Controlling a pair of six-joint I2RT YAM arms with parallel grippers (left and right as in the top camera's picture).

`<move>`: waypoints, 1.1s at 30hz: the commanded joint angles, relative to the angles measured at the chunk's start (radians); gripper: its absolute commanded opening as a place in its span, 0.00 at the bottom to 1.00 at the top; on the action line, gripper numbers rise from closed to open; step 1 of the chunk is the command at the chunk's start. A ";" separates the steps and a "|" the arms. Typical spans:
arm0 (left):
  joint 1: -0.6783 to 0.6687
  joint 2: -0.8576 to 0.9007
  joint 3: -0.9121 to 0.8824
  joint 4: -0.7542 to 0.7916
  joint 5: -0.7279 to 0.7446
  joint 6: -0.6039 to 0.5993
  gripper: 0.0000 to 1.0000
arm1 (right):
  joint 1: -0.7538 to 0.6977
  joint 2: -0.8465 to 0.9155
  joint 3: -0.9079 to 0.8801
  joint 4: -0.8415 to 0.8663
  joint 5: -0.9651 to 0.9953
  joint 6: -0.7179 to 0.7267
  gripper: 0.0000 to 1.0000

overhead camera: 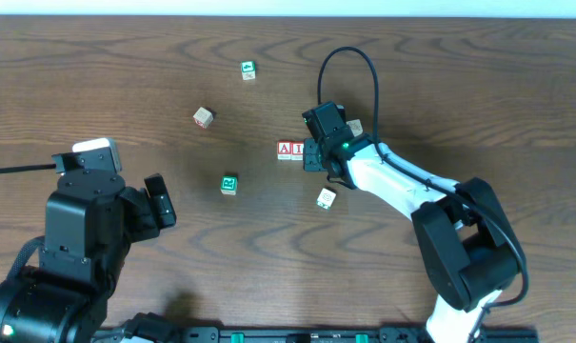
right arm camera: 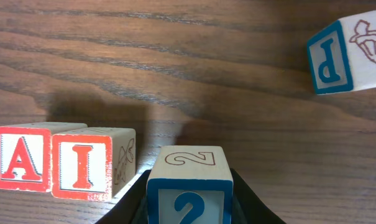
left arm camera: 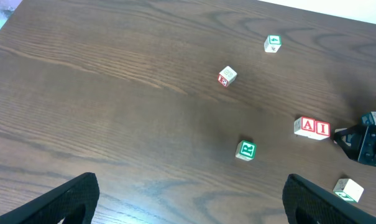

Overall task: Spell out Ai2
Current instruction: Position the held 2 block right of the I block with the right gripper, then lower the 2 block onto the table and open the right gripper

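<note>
Though narrow, right gripper (right arm camera: 189, 210) around 2 (right arm camera: 188, 167)

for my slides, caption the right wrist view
Right gripper holds the 2 block beside the A block and I block; a P block sits apart.

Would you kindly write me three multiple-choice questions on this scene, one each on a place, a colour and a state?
1. Where does the I cube sit?
A) touching the A cube, side by side
B) stacked on another cube
C) alone at the table's edge

2. What colour frames the 2 cube?
A) red
B) green
C) blue

3. What is the right gripper doing?
A) standing open and empty
B) shut on the 2 cube
C) shut on the P cube

Answers: 1 A, their red-lettered faces meet edge to edge. 2 C, its front face has a blue border. 3 B, its dark fingers press both sides of that cube.
</note>
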 commanded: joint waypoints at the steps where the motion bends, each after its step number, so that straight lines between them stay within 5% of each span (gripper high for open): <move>1: 0.005 0.001 0.014 -0.003 -0.015 -0.007 0.95 | 0.003 0.031 -0.006 0.003 -0.014 0.015 0.14; 27: 0.005 0.001 0.014 -0.003 -0.015 -0.007 0.95 | 0.003 0.039 -0.006 0.030 -0.013 0.014 0.38; 33: 0.005 0.001 0.014 -0.003 -0.015 -0.007 0.95 | 0.003 0.039 -0.005 0.059 0.015 0.004 0.37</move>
